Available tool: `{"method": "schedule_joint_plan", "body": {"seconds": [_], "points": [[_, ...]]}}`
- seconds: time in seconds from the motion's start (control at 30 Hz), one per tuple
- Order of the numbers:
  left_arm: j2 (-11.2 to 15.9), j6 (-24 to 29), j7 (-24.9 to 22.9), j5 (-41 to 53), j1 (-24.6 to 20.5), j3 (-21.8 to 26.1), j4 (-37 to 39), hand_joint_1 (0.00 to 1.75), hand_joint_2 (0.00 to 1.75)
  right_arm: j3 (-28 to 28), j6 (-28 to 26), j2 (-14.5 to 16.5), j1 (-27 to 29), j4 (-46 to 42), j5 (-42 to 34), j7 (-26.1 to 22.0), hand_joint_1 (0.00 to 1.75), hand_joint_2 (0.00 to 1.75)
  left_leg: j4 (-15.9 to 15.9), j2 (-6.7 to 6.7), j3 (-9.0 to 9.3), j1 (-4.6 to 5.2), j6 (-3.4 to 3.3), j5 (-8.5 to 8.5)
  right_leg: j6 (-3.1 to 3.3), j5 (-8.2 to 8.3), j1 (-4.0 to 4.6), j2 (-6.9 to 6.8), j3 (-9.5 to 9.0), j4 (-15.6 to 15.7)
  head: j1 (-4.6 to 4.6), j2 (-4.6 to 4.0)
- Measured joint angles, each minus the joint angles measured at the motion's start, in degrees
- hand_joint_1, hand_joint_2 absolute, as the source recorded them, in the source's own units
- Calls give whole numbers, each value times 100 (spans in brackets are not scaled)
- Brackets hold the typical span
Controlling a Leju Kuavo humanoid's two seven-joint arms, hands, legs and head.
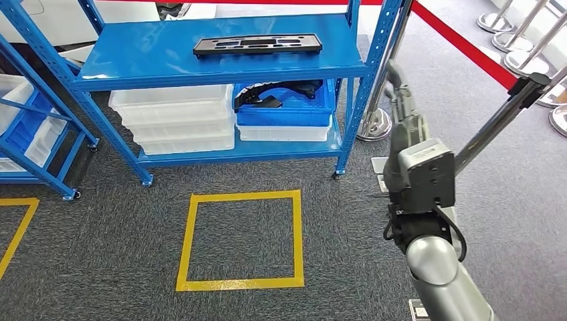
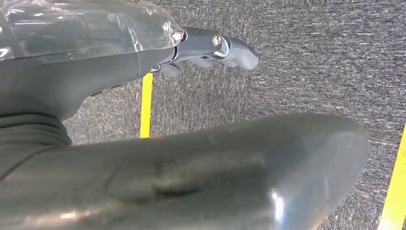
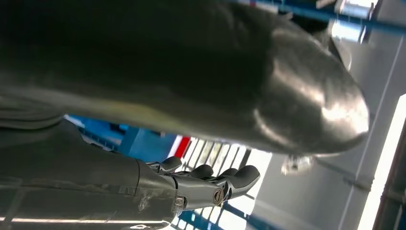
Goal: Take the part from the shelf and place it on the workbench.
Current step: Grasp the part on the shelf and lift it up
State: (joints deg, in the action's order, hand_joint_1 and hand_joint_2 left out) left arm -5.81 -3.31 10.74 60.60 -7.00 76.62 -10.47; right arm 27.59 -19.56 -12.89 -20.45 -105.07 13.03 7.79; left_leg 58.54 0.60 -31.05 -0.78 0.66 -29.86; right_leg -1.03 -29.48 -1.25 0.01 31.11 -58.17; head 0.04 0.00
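Black part (image 1: 257, 45) flat on blue shelf's (image 1: 134, 70) top deck, upper centre | right hand (image 3: 210, 184) raised, fingers loosely apart, gripping nothing | left hand (image 2: 210, 48) fingers apart over grey carpet (image 2: 311, 62), empty

The shelf (image 1: 220, 67) is blue painted metal with a glossy sheen on its top board. On it the part (image 1: 257, 45) looks like matt black plastic. Below, the bins (image 1: 175, 117) are milky translucent plastic and the crate (image 1: 284, 114) is smooth blue plastic. The floor (image 1: 241, 234) is rough grey carpet with glossy yellow tape (image 1: 239, 196). The right arm (image 1: 428, 200) is brushed silver metal. The left hand (image 2: 210, 45) is smooth grey plastic under clear film.
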Motion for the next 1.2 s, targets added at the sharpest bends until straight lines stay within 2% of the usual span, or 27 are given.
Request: {"method": "schedule_joint_plan", "body": {"seconds": [0.07, 0.17, 0.2, 0.27, 0.3, 0.33, 0.37, 0.4, 0.43, 0.47, 0.5, 0.53, 0.63, 0.7, 0.73, 0.8, 0.83, 0.87, 0.9, 0.93, 1.0, 1.03, 1.1, 1.17, 1.2], "points": [[0, 1, -2, 7, -1, 21, 0, 0, 0, 201, 128, -9, -27, 50, -191, 1, 0, 0, 11, 1, -8, 16, -25, -5, -29, 7, -15, -1, -2, 13, -9, 0], [0, -2, -5, 13, -2, 60, 1, 0, 0, 406, 263, -39, -83, 106, -381, -9, 0, 0, -118, -16, 50, -21, -112, 53, -90, -48, -9, 0, 12, -51, -2, 0], [0, -5, -4, 14, -2, 70, 1, 0, 0, 455, 282, -53, -98, 118, -396, -15, 0, 0, -173, -26, 79, -43, -140, 79, -100, -149, -5, 0, 102, -239, 23, 0], [-1, -10, -3, 14, -1, 86, 2, 0, 0, 550, 304, -74, -107, 146, -389, -21, 0, 0, -211, -40, 104, -57, -166, 90, -109, -446, -13, 1, 483, -938, 87, 0], [-2, -10, -3, 14, -1, 91, 2, 0, 0, 593, 311, -81, -103, 161, -381, -22, 0, 0, -208, -44, 105, -59, -169, 83, -117, -542, -19, 1, 695, -1290, 108, 0], [-2, -10, -3, 14, 0, 96, 2, 0, 0, 633, 315, -93, -96, 177, -375, -21, 0, 0, -204, -43, 113, -62, -166, 69, -125, -537, -26, 0, 841, -1493, 125, 0], [-3, -10, -3, 14, 2, 101, 3, 0, 0, 668, 317, -104, -93, 191, -371, -21, 0, 0, -198, -39, 128, -70, -152, 49, -132, -413, -36, -1, 882, -1474, 143, 0], [-5, -10, -3, 14, 3, 107, 5, 0, 0, 700, 318, -114, -94, 202, -367, -20, 0, 0, -184, -33, 151, -82, -128, 20, -138, -188, -47, -2, 812, -1232, 164, 0], [-7, -11, -3, 14, 5, 111, 8, 0, 0, 727, 320, -121, -96, 210, -362, -20, 0, 0, -162, -26, 176, -96, -93, -20, -145, 49, -58, -5, 677, -863, 189, -1], [-8, -11, -3, 14, 5, 116, 10, 0, 0, 749, 321, -125, -97, 219, -357, -20, 0, 0, -132, -19, 187, -98, -49, -62, -154, 208, -55, -6, 549, -540, 213, -1], [-8, -11, -1, 14, 2, 118, 13, 0, 0, 769, 323, -128, -102, 227, -352, -19, 0, 0, -97, -14, 180, -93, -5, -100, -136, 277, -50, -2, 458, -304, 236, -1], [-7, -10, 1, 14, -3, 119, 14, 0, 0, 787, 324, -131, -102, 234, -349, -16, 0, 0, -73, -11, 165, -87, 37, -122, -107, 263, -37, 4, 428, -204, 237, -1], [-11, -10, 6, 20, -16, 121, 27, 0, 0, 830, 325, -156, -106, 248, -340, -12, 0, 0, -65, -16, 173, -102, 144, -168, 27, 186, -8, 27, 422, -183, 177, 0], [-14, -10, 10, 28, -29, 121, 37, 0, 0, 845, 326, -164, -123, 249, -333, -14, 0, 0, 185, -25, 89, -108, 190, -316, 96, 162, -14, 19, 369, -154, 106, 0], [-14, -9, 13, 31, -33, 121, 39, 0, 0, 856, 326, -166, -129, 249, -330, -15, 0, 0, 494, -29, -62, -104, 197, -446, 129, 145, -12, 10, 339, -145, 59, 0], [-13, -8, 15, 32, -26, 122, 40, 0, 0, 881, 327, -169, -132, 254, -328, -16, 0, 0, 1276, -30, -520, -84, 190, -682, 189, 99, 16, -2, 291, -143, -30, 0], [-14, -8, 15, 32, -15, 122, 41, 0, 0, 893, 327, -170, -130, 259, -328, -15, 0, 0, 1530, -30, -706, -74, 176, -691, 208, 74, 34, 1, 259, -143, -61, 0], [-14, -9, 15, 34, -5, 123, 43, 0, 0, 900, 327, -171, -129, 263, -327, -14, 0, 0, 1588, -30, -802, -62, 154, -594, 219, 47, 52, 7, 221, -143, -84, 0], [-14, -9, 16, 37, 1, 123, 44, 0, 0, 905, 326, -171, -129, 267, -323, -11, 0, 0, 1420, -30, -791, -46, 119, -387, 222, 17, 68, 15, 174, -144, -104, 0], [-13, -10, 18, 40, 4, 123, 45, 0, 0, 910, 326, -171, -130, 268, -316, -8, 0, 0, 1081, -29, -699, -23, 74, -116, 219, -18, 79, 22, 120, -143, -126, 0], [-8, -12, 22, 46, 3, 125, 48, 0, 0, 921, 325, -173, -133, 272, -294, 9, 0, 0, 445, -25, -475, 35, -15, 220, 191, -79, 99, 34, 48, -142, -156, 0], [-5, -16, 26, 48, 1, 125, 49, 0, 0, 927, 324, -174, -133, 274, -283, 22, 0, 0, 261, -26, -410, 59, -45, 259, 168, -97, 100, 41, 38, -140, -168, 0], [-4, -26, 32, 51, 1, 126, 50, 0, 0, 935, 320, -179, -130, 275, -259, 63, 0, 0, 140, -29, -373, 86, -77, 212, 108, -110, 94, 56, 41, -118, -179, 0], [-5, -43, 36, 56, 2, 126, 50, 0, 0, 938, 309, -197, -125, 274, -233, 93, 0, 0, 56, -37, -323, 53, -119, 215, 46, -160, 88, 47, 29, -143, -170, 0], [-6, -52, 38, 58, 1, 126, 50, 0, 0, 939, 301, -208, -123, 274, -223, 101, 0, 0, 10, -41, -285, 30, -145, 219, 19, -243, 89, 41, 77, -278, -149, -1]]}}
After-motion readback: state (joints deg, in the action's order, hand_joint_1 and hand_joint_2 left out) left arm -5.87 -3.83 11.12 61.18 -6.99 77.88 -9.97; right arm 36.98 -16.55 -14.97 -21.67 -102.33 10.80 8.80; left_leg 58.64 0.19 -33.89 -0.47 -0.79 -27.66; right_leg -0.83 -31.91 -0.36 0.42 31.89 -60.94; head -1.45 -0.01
